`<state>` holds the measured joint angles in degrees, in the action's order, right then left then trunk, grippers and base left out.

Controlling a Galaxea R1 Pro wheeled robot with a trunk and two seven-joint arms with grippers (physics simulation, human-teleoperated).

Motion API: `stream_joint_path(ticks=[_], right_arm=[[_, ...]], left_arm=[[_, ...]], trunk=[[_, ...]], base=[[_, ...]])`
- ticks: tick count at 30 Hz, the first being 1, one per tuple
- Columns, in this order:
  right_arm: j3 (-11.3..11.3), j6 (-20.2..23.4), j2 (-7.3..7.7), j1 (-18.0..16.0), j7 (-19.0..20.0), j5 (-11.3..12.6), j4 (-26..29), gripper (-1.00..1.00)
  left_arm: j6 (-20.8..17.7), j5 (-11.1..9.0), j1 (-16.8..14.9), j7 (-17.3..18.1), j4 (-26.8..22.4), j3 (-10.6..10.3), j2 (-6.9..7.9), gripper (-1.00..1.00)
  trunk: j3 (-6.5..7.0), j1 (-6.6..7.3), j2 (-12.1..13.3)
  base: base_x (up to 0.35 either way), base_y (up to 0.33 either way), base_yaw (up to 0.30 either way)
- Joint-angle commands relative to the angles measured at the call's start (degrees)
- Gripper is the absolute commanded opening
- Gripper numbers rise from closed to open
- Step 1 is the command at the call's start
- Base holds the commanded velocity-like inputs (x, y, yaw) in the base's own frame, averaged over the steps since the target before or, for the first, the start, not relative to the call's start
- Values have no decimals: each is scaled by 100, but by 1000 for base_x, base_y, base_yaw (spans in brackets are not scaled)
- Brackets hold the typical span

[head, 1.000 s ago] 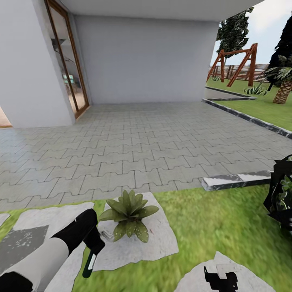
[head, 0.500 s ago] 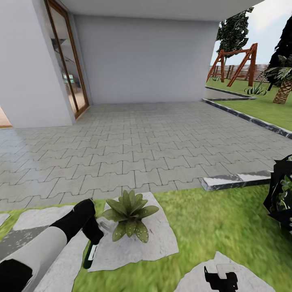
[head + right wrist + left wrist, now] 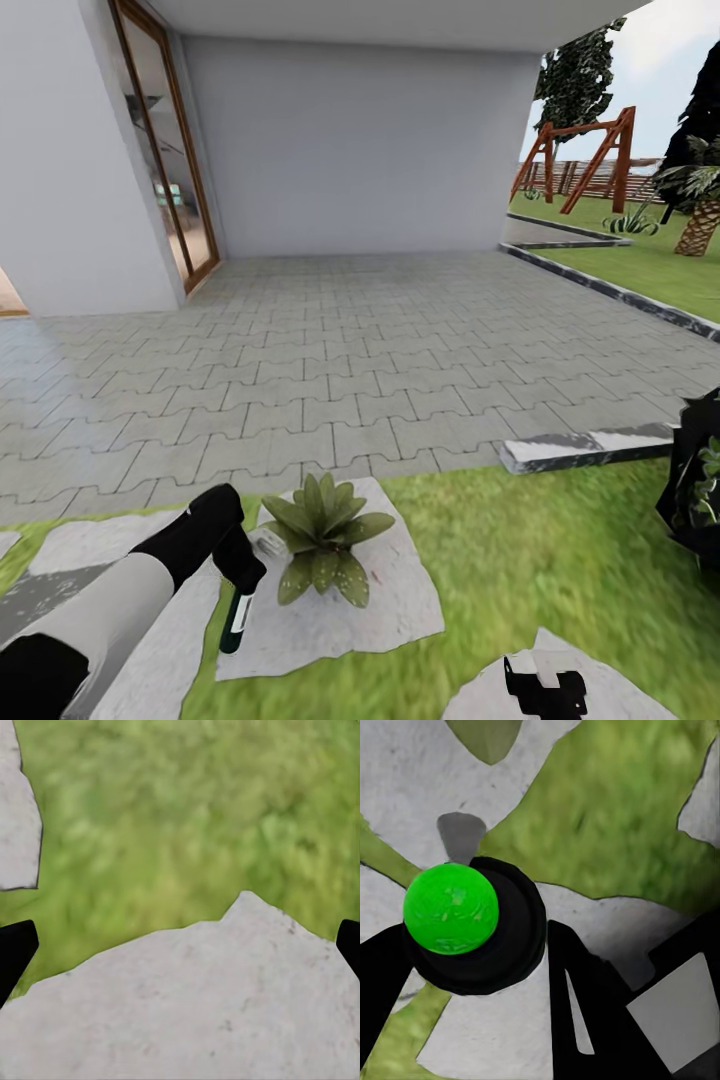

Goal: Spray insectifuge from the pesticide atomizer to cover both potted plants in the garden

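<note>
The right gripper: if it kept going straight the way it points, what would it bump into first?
Probably the stepping stone lying right below the right gripper, with grass beyond it; depth is hard to judge.

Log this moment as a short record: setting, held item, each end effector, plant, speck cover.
setting: lawn with pale stepping stones beside a grey paved patio
held item: pesticide atomizer, hanging downward
left end effector: shut on the atomizer, beside the plant
right end effector: open over a stepping stone, empty
potted plant: on a stone slab
insectifuge: whitish specks on the near lower leaves; full cover cannot be judged
</note>
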<state>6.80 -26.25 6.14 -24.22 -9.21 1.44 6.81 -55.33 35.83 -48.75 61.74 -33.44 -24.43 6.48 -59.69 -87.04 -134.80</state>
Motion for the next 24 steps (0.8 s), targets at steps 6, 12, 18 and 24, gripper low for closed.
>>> stream_joint_path(ticks=[6, 12, 18, 24], right_arm=[[49, -12, 1, -4, -37, 14, -4, 100], [49, -12, 1, -4, -37, 14, -4, 100], [49, -12, 1, -4, -37, 14, -4, 100], [49, -12, 1, -4, -37, 14, -4, 100]], left_arm=[[1, 75, 26, 51, -13, -18, -29, -100], [-4, 81, 38, 49, -13, -18, -33, -100], [-4, 82, 49, 49, -13, -18, -33, -100], [-23, 89, 45, 49, -13, -22, -33, -100]], trunk=[[-6, -2, -2], [-6, -2, -2], [-6, -2, -2], [-6, -2, -2]], base=[[103, 67, 0], [-81, 33, -190], [-274, 197, -293], [-94, 280, -284]])
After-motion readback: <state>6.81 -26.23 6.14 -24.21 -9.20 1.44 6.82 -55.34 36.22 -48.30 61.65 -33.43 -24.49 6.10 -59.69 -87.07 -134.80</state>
